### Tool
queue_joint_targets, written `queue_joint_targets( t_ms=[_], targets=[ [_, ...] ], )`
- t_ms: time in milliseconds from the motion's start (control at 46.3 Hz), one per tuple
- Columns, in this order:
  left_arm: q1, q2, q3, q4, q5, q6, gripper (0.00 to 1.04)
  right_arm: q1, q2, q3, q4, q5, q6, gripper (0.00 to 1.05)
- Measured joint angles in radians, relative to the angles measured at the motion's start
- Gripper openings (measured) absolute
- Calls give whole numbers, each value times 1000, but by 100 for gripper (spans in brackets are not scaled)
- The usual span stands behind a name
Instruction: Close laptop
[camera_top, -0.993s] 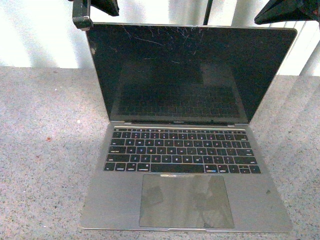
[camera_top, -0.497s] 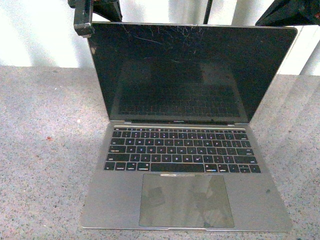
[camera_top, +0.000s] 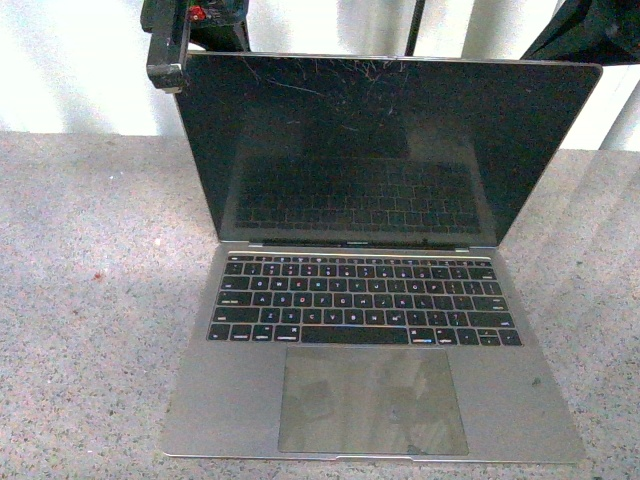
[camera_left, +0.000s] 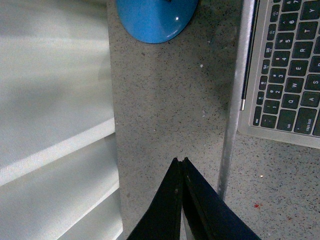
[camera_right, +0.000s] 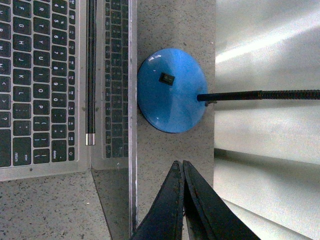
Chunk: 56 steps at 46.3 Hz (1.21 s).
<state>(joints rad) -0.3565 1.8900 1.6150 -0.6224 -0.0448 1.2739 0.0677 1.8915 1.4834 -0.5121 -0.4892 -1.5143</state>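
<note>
The silver-grey laptop (camera_top: 370, 340) stands open on the speckled counter, its black glossy screen (camera_top: 385, 150) leaning a little back from upright. My left gripper (camera_top: 166, 75) is shut and sits at the lid's top left corner, just behind it. My right gripper (camera_top: 590, 30) is shut and hangs behind the top right corner. In the left wrist view my shut gripper (camera_left: 181, 161) is beside the lid's thin edge (camera_left: 231, 110). In the right wrist view my shut gripper (camera_right: 181, 163) is just behind the lid's edge (camera_right: 133, 100), with the keyboard (camera_right: 30, 75) beyond.
A blue round lamp base (camera_right: 170, 90) with a black gooseneck (camera_right: 260, 95) stands on the counter behind the lid; it also shows in the left wrist view (camera_left: 155, 17). A white wall (camera_top: 80, 60) runs close behind the counter (camera_top: 90, 330).
The left gripper has come down a little at the lid's top left corner, and the lid's top edge sits slightly lower in the picture. The right arm has shifted slightly.
</note>
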Motion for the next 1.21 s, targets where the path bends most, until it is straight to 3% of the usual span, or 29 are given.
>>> queue_joint_targets(
  t_ms=[583,1209],
  targets=[
    [-14,-25,-29,-33,21,5,4,27,-61,-40,-97,22,19,3],
    [-61,-147,-229,-39,31,10,4,66,-122,-183,-130,48,90,3]
  ],
)
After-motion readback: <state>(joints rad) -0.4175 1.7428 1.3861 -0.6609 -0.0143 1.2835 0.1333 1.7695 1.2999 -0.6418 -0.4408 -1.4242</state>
